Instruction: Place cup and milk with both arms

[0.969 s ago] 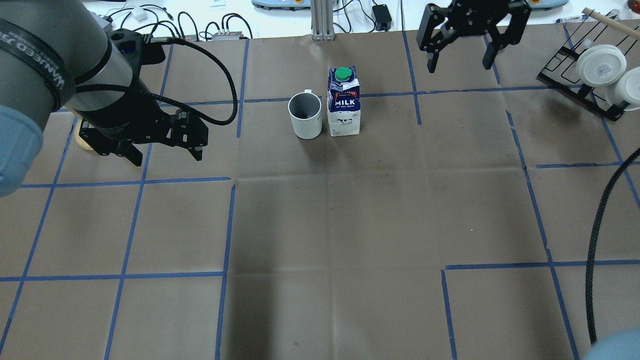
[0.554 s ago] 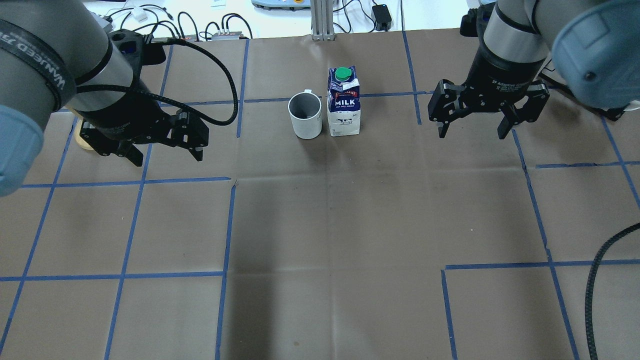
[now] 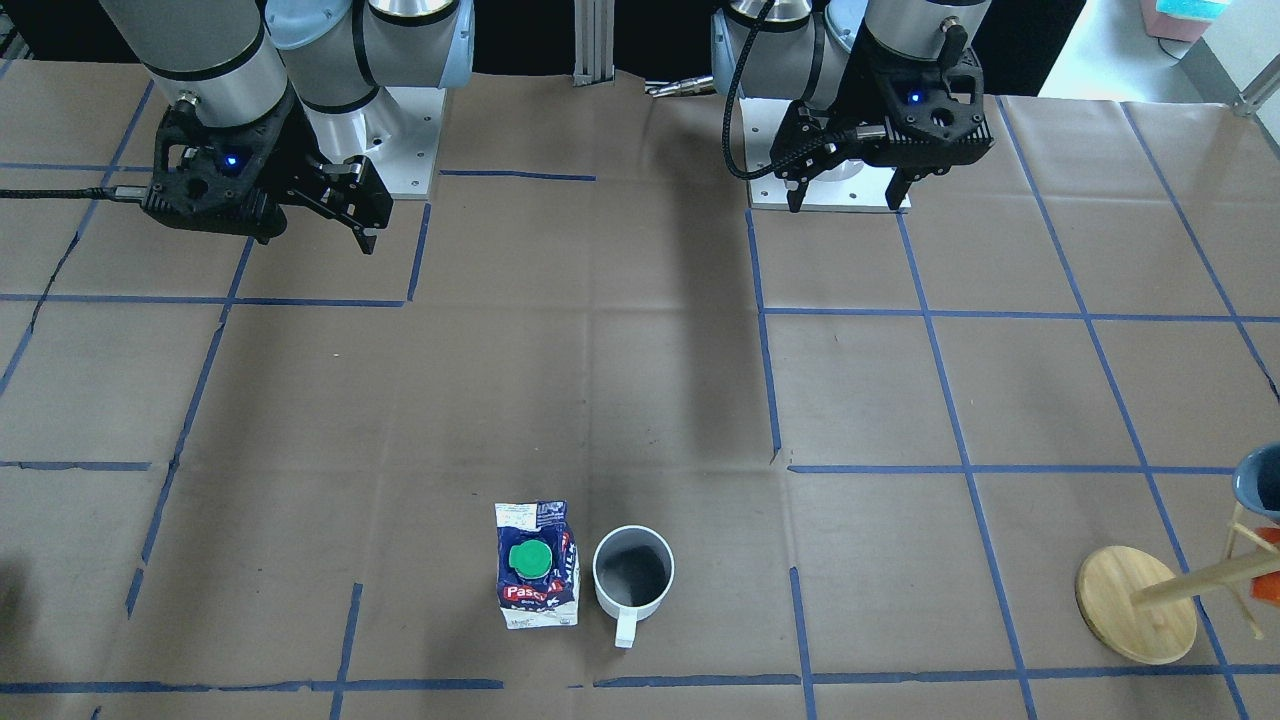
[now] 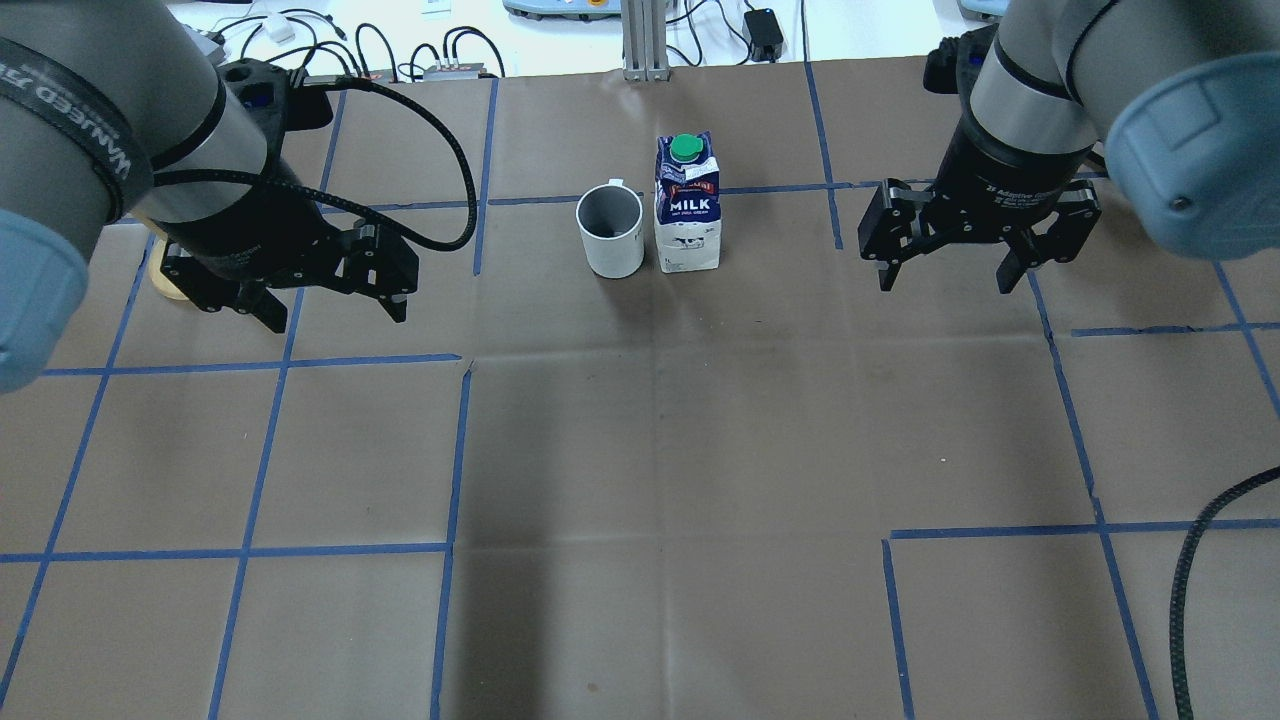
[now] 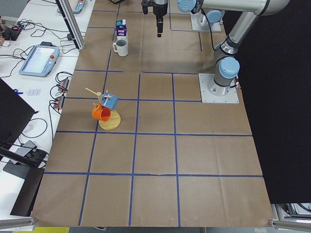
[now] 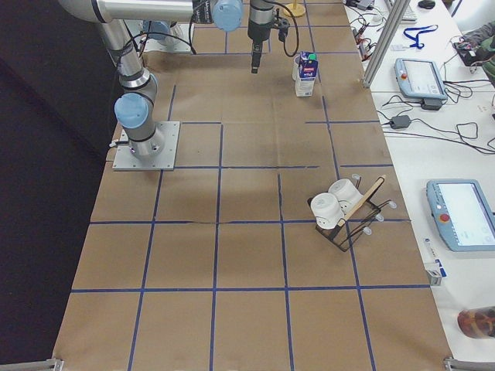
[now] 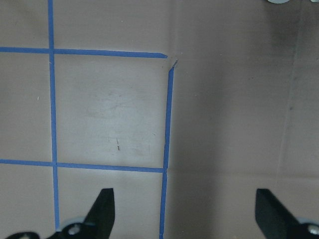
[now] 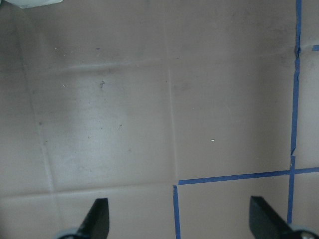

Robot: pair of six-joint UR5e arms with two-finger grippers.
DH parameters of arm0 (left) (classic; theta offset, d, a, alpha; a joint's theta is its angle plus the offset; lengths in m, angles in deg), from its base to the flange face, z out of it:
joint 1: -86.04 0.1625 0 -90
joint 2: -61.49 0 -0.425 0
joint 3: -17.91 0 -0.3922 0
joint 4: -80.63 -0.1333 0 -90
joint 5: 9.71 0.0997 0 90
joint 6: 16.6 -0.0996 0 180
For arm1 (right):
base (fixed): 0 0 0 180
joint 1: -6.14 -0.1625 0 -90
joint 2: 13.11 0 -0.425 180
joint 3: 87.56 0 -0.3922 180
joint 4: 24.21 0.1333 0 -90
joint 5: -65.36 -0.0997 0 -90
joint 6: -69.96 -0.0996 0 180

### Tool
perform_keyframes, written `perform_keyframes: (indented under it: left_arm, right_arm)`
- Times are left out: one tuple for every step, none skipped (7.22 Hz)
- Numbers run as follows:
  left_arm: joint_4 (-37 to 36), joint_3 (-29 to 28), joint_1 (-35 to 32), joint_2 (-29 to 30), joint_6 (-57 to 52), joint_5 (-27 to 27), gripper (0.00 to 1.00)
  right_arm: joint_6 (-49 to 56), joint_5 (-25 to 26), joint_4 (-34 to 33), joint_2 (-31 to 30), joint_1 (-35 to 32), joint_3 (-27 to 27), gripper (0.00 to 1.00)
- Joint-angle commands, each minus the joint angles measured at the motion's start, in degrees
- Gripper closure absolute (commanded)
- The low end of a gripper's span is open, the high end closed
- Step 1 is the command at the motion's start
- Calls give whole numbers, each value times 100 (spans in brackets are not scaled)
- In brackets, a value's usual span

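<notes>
The white cup [image 4: 610, 230] with a dark grey inside stands upright at the far middle of the table. It touches or nearly touches the milk carton [image 4: 688, 205] on its right, which has a green cap. Both also show in the front-facing view, the cup [image 3: 633, 575] and the milk [image 3: 537, 565]. My left gripper [image 4: 335, 315] hovers open and empty to the left of the cup, well apart from it. My right gripper [image 4: 945, 285] hovers open and empty to the right of the milk. In each wrist view the fingers [image 7: 102, 211] [image 8: 97, 219] are spread over bare paper.
A wooden mug tree [image 3: 1135, 605] holding a blue and an orange mug [image 5: 101, 113] stands at the table's left end. A black wire rack with white cups [image 6: 340, 212] stands at the right end. Cables and a metal post [image 4: 645, 40] line the far edge.
My right arm has swung from the far right corner toward me and lowered, so its open gripper now hangs right of the milk. The left arm, cup and milk have not moved.
</notes>
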Motion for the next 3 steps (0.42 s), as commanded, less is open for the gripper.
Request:
perform_keyframes:
  left_arm:
    - [0,0,0,0,0,-1,0]
    - [0,0,0,0,0,-1,0]
    - [0,0,0,0,0,-1,0]
  right_arm:
    - [1,-12,-4,-1,6,2,0]
    - [10,-12,5,-1,6,-7,0]
    - [10,-21,5,-1,6,-25,0]
